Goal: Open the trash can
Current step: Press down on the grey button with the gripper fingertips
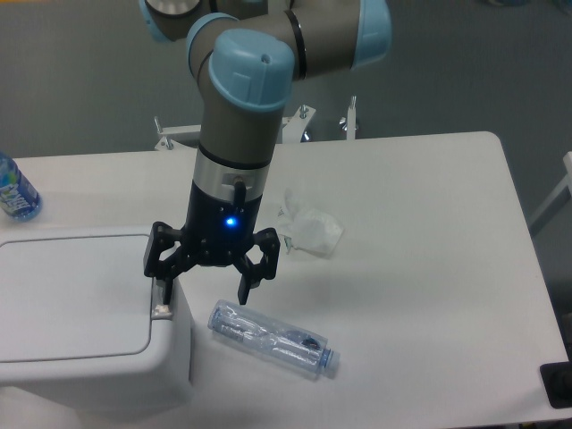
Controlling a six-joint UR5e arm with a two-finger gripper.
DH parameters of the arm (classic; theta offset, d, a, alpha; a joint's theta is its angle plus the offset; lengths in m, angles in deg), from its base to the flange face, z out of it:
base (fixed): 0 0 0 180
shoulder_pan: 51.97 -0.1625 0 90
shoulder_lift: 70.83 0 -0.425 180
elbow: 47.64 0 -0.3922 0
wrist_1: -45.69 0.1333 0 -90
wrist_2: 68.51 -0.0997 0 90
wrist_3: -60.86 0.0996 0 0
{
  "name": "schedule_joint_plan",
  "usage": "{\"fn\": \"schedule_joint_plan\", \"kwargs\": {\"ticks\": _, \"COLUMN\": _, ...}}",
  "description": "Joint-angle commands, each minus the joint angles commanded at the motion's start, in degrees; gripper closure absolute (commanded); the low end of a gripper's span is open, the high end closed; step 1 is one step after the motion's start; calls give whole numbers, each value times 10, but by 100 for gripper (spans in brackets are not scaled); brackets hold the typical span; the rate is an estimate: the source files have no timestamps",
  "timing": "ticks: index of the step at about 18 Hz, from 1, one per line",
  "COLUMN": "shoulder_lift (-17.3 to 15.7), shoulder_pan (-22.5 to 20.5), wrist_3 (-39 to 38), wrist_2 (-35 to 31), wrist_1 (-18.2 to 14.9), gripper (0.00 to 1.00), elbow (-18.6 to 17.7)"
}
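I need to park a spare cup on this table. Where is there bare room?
The right half is bare, from the crumpled wrapper and the lying bottle to the table edge. The left is crowded: trash can, open tool at its latch, blue bottle.

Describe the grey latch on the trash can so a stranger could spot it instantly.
Find the big white trash can at the table's front left corner. On its right rim, beside the flat lid, sits the small grey latch, right under the open gripper. It is the only grey part on the white bin.
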Motion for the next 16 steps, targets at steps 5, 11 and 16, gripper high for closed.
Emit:
{"fn": "schedule_joint_plan", "kwargs": {"ticks": 5, "shoulder_lift": 2, "shoulder_pan": 1, "wrist_3": 0, "wrist_2": 0, "wrist_1": 0, "gripper": 0, "elbow": 1}}
{"fn": "schedule_joint_plan", "kwargs": {"ticks": 11, "shoulder_lift": 4, "shoulder_pan": 1, "wrist_3": 0, "wrist_2": 0, "wrist_1": 0, "gripper": 0, "elbow": 1}}
{"fn": "schedule_joint_plan", "kwargs": {"ticks": 16, "shoulder_lift": 6, "shoulder_pan": 1, "wrist_3": -1, "wrist_2": 0, "wrist_1": 0, "gripper": 0, "elbow": 1}}
